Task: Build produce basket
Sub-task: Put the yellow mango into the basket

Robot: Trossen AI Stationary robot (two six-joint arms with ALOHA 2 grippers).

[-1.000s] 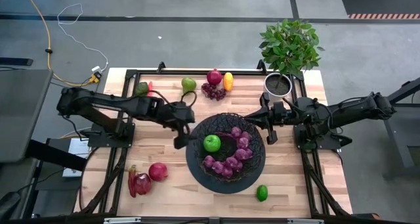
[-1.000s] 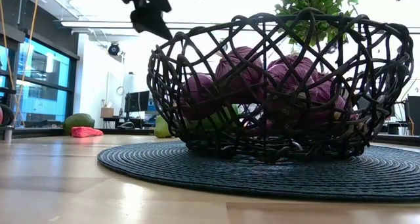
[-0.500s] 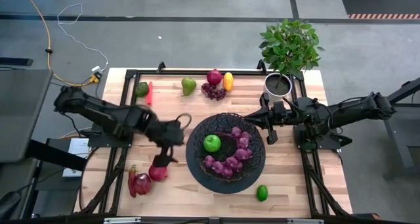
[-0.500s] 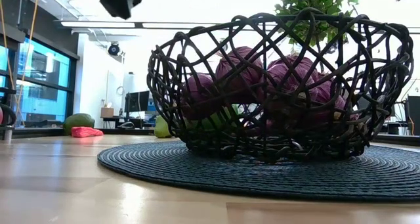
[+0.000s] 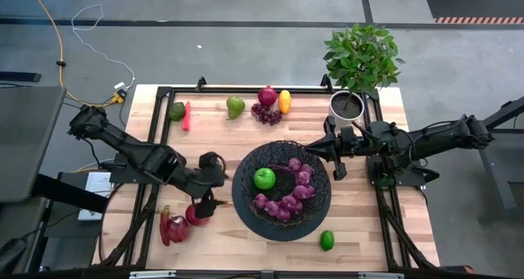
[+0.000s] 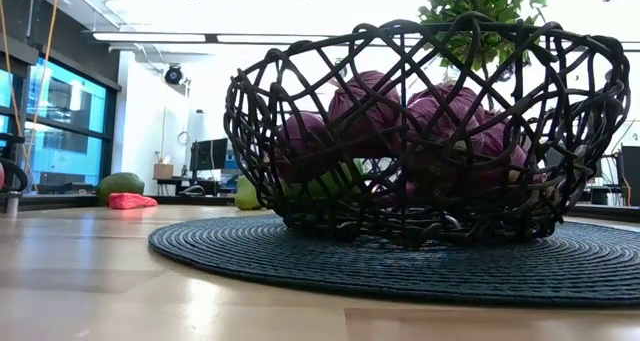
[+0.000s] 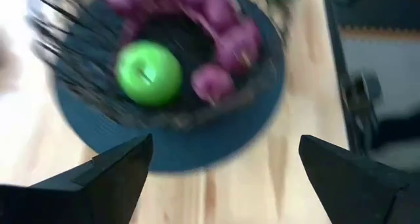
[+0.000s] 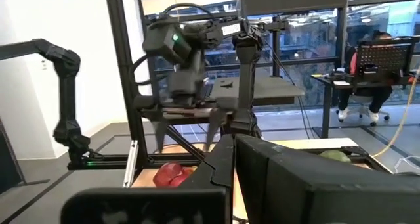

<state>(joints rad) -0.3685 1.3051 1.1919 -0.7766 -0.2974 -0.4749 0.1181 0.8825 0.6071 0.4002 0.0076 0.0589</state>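
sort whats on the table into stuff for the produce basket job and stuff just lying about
For the job: basket, green apple, grapes, red apple, pepper, lime, pear.
Lying about: potted plant, round mat.

The basket is set on a round mat at the middle of the tabletop, with an apple and round purple produce held inside. Further produce is lined along the far edge, a lime lies near the front, and the left gripper is placed over a red apple left of the basket.
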